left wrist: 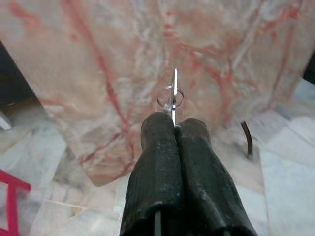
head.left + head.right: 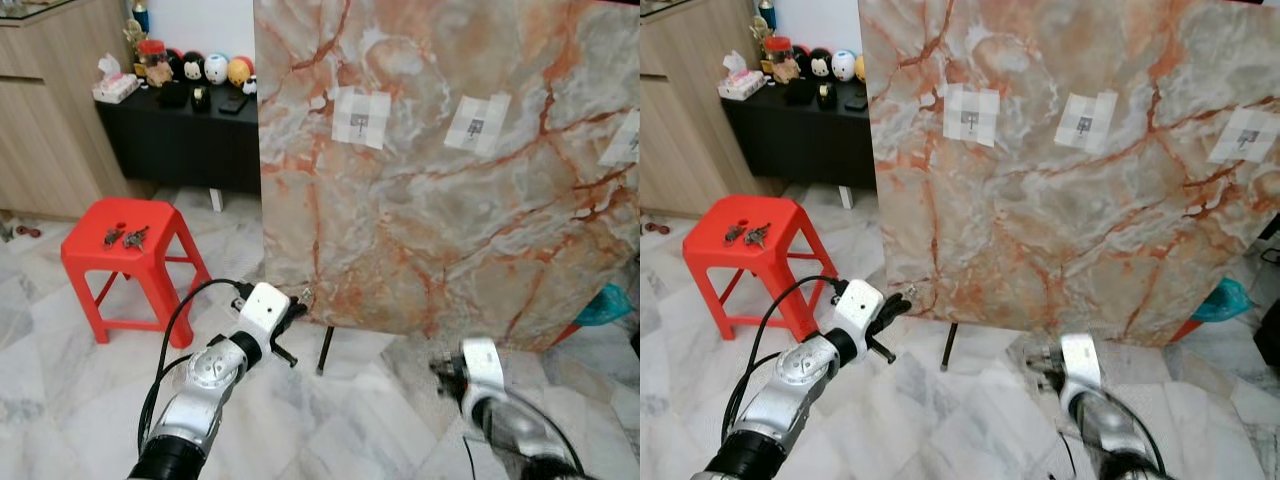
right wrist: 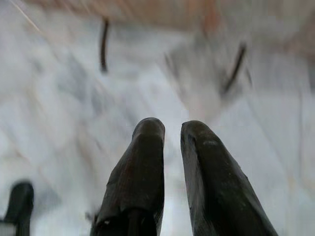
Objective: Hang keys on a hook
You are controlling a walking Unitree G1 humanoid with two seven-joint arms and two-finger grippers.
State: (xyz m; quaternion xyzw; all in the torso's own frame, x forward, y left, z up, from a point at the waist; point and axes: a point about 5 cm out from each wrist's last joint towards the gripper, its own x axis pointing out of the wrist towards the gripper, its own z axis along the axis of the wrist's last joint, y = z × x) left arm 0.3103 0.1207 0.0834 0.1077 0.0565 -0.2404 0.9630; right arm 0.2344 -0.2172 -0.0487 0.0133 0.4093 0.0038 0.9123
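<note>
My left gripper (image 2: 298, 300) is held low in front of the marble board's (image 2: 440, 200) bottom left corner, shut on a thin metal key with a ring (image 1: 174, 94) that sticks out past the fingertips (image 1: 160, 123). Three white patches with small hooks sit high on the board: one on the left (image 2: 360, 118), one in the middle (image 2: 477, 124), one at the right edge (image 2: 625, 142). More keys (image 2: 126, 238) lie on the red plastic stool (image 2: 100, 262) to my left. My right gripper (image 3: 172, 129) hangs low over the floor, its fingers slightly apart and holding nothing.
The board leans on thin black legs (image 2: 325, 350) over a marble tile floor (image 2: 90, 400). A black side table (image 2: 180, 140) with plush toys and a tissue box stands behind the stool, beside a wooden cabinet (image 2: 50, 110). A teal object (image 2: 605, 305) lies at the board's right.
</note>
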